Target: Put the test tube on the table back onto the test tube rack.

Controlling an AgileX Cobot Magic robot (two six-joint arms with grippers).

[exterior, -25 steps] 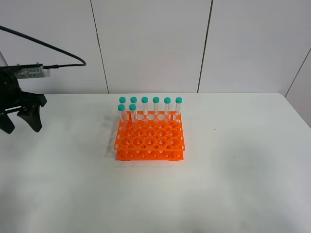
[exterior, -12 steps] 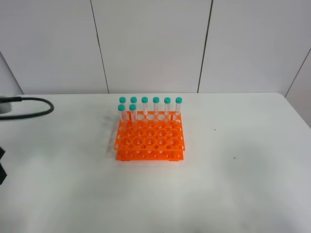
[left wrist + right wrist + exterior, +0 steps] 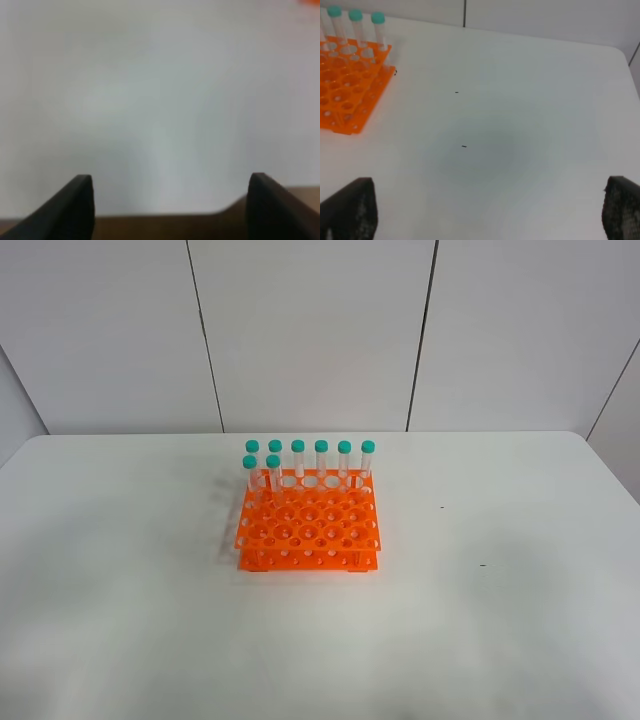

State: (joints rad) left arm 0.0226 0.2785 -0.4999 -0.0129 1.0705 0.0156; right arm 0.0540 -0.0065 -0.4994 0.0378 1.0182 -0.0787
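Observation:
The orange test tube rack (image 3: 308, 528) stands mid-table on the white table (image 3: 480, 620). Several teal-capped test tubes (image 3: 321, 458) stand upright in its far rows, two of them in the second row at the left (image 3: 273, 472). No tube shows lying on the table in any view. Neither arm appears in the exterior high view. My left gripper (image 3: 171, 179) is open and empty over blurred white tabletop near its edge. My right gripper (image 3: 490, 184) is open and empty, with the rack's corner (image 3: 350, 85) and three tubes (image 3: 378, 27) far off to one side.
White wall panels (image 3: 310, 330) stand behind the table. Small dark specks (image 3: 464, 146) mark the tabletop right of the rack. A brown strip (image 3: 165, 227) shows beyond the table edge in the left wrist view.
The left arm, seen at the left edge a second ago, has drawn back out of the exterior high view. The rack and tubes have not moved.

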